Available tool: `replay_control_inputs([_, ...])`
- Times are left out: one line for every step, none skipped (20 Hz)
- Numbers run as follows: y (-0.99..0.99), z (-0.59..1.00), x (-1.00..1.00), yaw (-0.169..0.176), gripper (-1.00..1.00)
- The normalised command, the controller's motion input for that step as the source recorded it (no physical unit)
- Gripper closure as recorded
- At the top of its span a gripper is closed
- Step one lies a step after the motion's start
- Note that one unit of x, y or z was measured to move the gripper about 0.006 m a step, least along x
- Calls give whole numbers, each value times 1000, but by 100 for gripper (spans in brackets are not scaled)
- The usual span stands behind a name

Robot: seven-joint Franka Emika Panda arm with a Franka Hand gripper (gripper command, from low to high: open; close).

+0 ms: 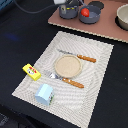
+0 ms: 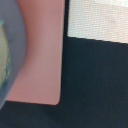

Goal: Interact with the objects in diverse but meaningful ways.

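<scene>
The jaws themselves cannot be made out in either view, so whether they are open or closed, or hold anything, cannot be told. In the exterior view only a pale part of the arm (image 1: pixel 61 2) shows at the top edge, above a grey pot (image 1: pixel 69 11) that stands on a pink board (image 1: pixel 107 27) at the far side of the dark desk (image 1: pixel 15 45).

Just beside that pot, toward the exterior view's right, sits the small grey saucepan (image 1: pixel 90 16) with the red tomato (image 1: pixel 85 12) inside it. Further toward the exterior view's right, a beige bowl (image 1: pixel 123 17) stands on the same board, cut off by the frame edge.

Nearer the camera a pale woven placemat (image 1: pixel 95 85) lies on the desk. The round tan plate (image 1: pixel 67 65) rests near its middle, with an orange-handled knife (image 1: pixel 80 57) on its far side and an orange-handled fork (image 1: pixel 67 80) on its near side. The yellow red-marked packet (image 1: pixel 31 72) lies at the placemat's edge on the exterior view's left, and the light blue cup (image 1: pixel 44 93) lies on its side near the front corner.

The wrist view shows none of these toys whole. It gives a blurred close look at a grey curved rim (image 2: pixel 14 55), the pink board's corner (image 2: pixel 42 65) against the dark desk, and a corner of the pale placemat (image 2: pixel 100 20).
</scene>
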Motion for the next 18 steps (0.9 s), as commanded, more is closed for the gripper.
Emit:
replay_control_inputs([-869,0,140,-42,-100])
replay_control_inputs([-871,0,134,-43,-100])
replay_control_inputs([-857,0,51,-56,-100])
replay_control_inputs([-777,-29,0,-68,-100])
replay_control_inputs([-726,-71,20,-72,-100])
replay_control_inputs([-760,-89,0,-79,-100])
replay_control_inputs([-760,-97,0,-84,-100])
replay_control_inputs([-831,-63,0,-81,-100])
replay_control_inputs([-869,-103,0,-83,-100])
replay_control_inputs([-871,-100,0,-83,-100])
replay_control_inputs([-889,-114,34,-74,-100])
replay_control_inputs([-894,-134,14,-75,-100])
replay_control_inputs([-891,-146,0,-81,-100])
replay_control_inputs([-894,-137,29,-78,-100])
replay_control_inputs([-909,-111,117,-70,-100])
replay_control_inputs([-903,-109,129,-70,-100])
replay_control_inputs([-886,-97,154,-64,-100])
replay_control_inputs([-843,-74,229,-45,-100])
